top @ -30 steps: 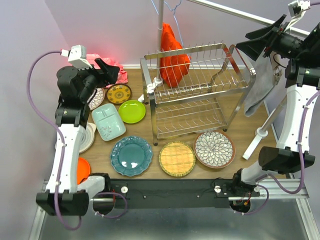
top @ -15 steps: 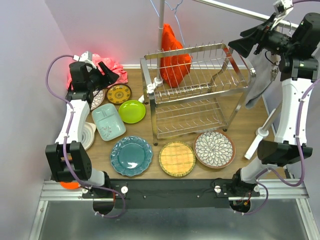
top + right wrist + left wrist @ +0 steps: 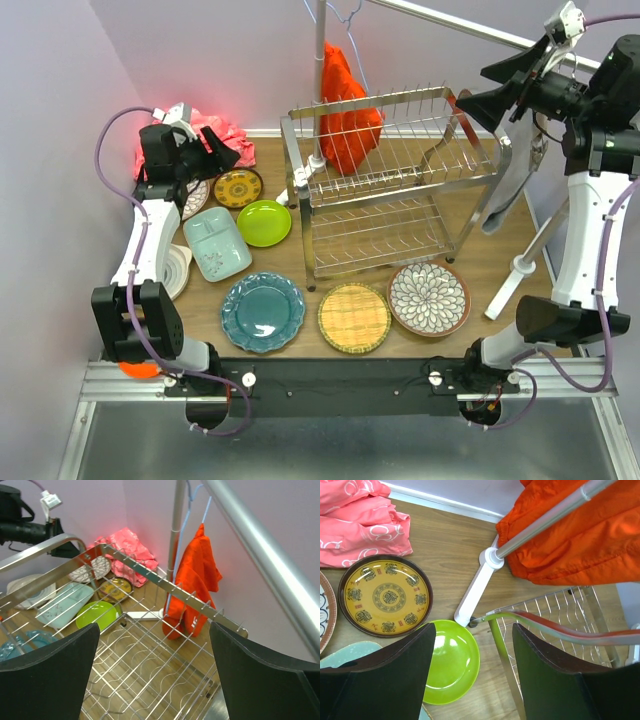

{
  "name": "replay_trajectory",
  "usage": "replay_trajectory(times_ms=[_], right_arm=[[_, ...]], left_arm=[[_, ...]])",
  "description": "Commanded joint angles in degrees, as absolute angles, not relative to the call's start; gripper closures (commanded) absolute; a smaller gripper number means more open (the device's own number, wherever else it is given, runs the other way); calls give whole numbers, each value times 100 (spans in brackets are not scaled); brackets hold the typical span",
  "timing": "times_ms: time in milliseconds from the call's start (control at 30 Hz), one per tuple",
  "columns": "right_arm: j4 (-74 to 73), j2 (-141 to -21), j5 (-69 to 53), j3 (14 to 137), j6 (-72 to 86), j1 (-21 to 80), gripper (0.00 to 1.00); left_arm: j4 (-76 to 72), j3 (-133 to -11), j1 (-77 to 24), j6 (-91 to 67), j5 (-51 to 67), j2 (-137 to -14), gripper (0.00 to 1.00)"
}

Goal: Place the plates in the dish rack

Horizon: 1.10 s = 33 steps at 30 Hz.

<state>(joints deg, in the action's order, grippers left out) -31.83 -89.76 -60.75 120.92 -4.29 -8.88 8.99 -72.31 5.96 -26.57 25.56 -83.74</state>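
The plates lie flat on the wooden table: teal [image 3: 262, 311], woven-yellow [image 3: 353, 317] and white petal-patterned [image 3: 429, 298] in front, with lime green [image 3: 264, 222], a mint tray [image 3: 216, 243] and a dark-yellow round [image 3: 238, 187] at the left. The dish rack [image 3: 390, 190] stands empty in the middle. My left gripper [image 3: 218, 150] hovers open above the back-left plates; its wrist view looks down on the lime green plate [image 3: 452, 660], the dark-yellow round [image 3: 385, 596] and the rack's corner [image 3: 555, 625]. My right gripper [image 3: 478, 88] hangs open, high over the rack's right end [image 3: 150, 680].
An orange cloth [image 3: 345, 110] hangs from a pole stand [image 3: 320, 60] behind the rack. A pink cloth [image 3: 215, 130] lies bunched in the back-left corner. A grey cloth [image 3: 515, 185] hangs at the right, beside a white stand foot [image 3: 510, 280]. The side walls stand close.
My left arm has dropped lower and settled over the back-left plates, its jaws a little narrower. The right gripper has shifted slightly above the rack. No plate has moved.
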Motion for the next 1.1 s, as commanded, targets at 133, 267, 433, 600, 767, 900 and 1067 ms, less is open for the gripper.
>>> replay_trajectory(times_ms=[133,267,433,600,767,900,1067], right_arm=[[-3111,-8526,-6820,11813,-580,-879,0],[-3103,-8350,-6768,11699,-598,-879,0],[-3111,-8165,-6742,11619,-598,-879,0],[-3120,-7762,-6601,11383,-598,-888,0],[-3129,-7217,-6303,10742,-536,-888,0],[-3146,-6672,-6170,10285,-589,-888,0],[-3304,-6101,-6126,10020,-571,-888,0]], left_arm=[[879,-6593,624,-2250,3295,-7937,29],[975,-6223,624,-2233,3471,-7401,29],[1300,-5863,607,-2198,3830,-6733,29],[1740,-5792,256,-2127,4069,-5987,29],[1758,-5537,-421,-2390,4087,-5214,29],[1600,-5414,-1036,-2505,4008,-4826,29],[1354,-5344,-1266,-2593,3982,-4466,29]])
